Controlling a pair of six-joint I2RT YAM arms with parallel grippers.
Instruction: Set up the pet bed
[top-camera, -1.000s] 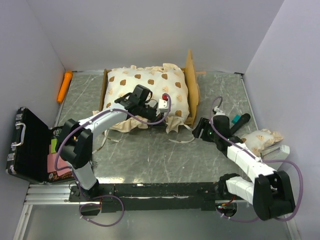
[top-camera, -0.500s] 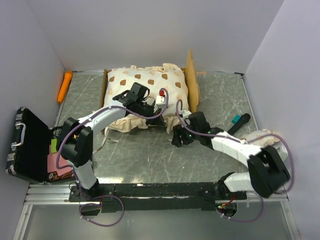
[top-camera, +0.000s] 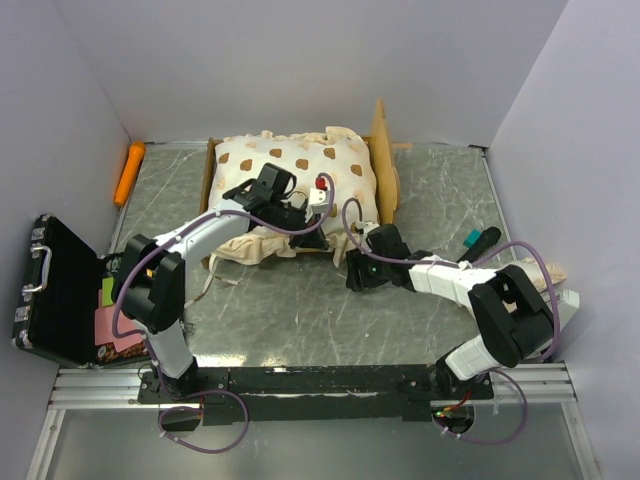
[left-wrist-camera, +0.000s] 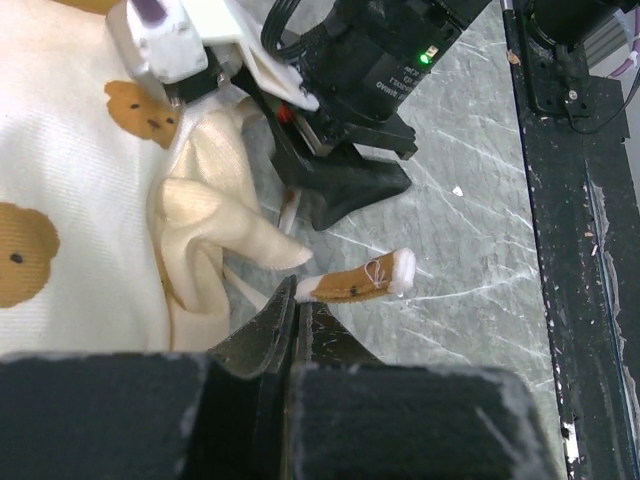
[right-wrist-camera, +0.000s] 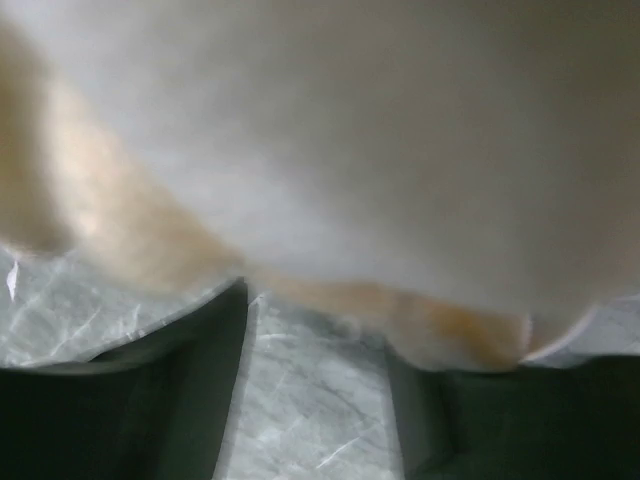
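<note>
Pet bed (top-camera: 385, 165) at back centre of the marbled table (top-camera: 300, 310); light-wood frame, tall wavy headboard at its right end, the cream bear-print mattress (top-camera: 290, 160) lying in it with the ruffle spilling over the near rail. Far left: black hard case (top-camera: 55, 290) lying open at the table edge, pink and green items inside, any print on them too small to read. Orange carrot-shaped thing (top-camera: 129, 172) against the left wall, behind the case. Left gripper (left-wrist-camera: 297, 310) raised at the mattress's near edge, fingers pressed together. A brown tie end (left-wrist-camera: 358, 283) with a white tip is pinched between them. Right gripper (right-wrist-camera: 315, 320) at the bed's near right corner, fingers apart, blurred cream cloth hanging between them, nothing clamped. Small white print beside its green light, unreadable. Further right: teal-and-black tool (top-camera: 478, 240), then the matching pillow (top-camera: 548, 272), partly hidden behind the right arm.
</note>
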